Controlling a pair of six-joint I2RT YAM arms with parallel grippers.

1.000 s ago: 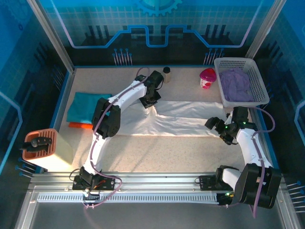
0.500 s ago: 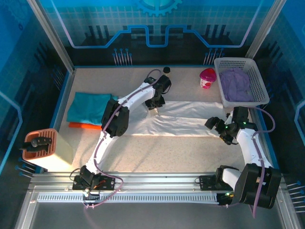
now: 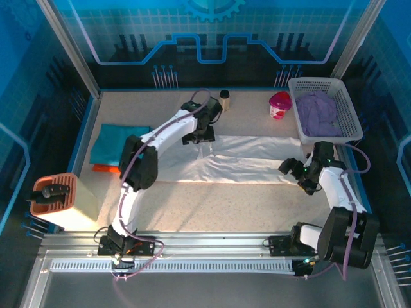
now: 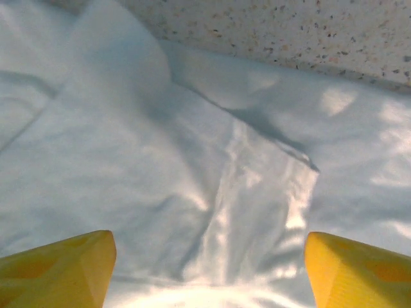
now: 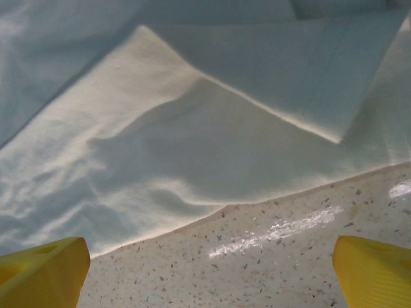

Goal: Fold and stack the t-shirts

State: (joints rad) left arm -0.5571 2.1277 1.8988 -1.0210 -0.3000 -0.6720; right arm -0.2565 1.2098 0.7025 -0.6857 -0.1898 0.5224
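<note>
The large white t-shirt (image 3: 244,163) lies flat and partly folded across the middle of the table. My left gripper (image 3: 204,138) hovers over its far left part, open. In the left wrist view its yellow fingertips (image 4: 58,269) stand wide apart above wrinkled white cloth (image 4: 192,141), gripping nothing. My right gripper (image 3: 293,171) is at the shirt's right end, open. It is just above bare table beside the cloth's near edge (image 5: 192,128). The teal t-shirt (image 3: 119,144) lies folded at the left. The orange t-shirt (image 3: 108,169) peeks out from under it.
A white mesh basket (image 3: 350,112) holding purple cloth stands at the back right. A pink cup (image 3: 279,104) and a small brown bottle (image 3: 224,98) stand along the back. A tan box with an orange top (image 3: 54,199) sits at the near left.
My left gripper has opened and let go of the white shirt, after swinging right and then back left. The right gripper edged slightly toward the shirt.
</note>
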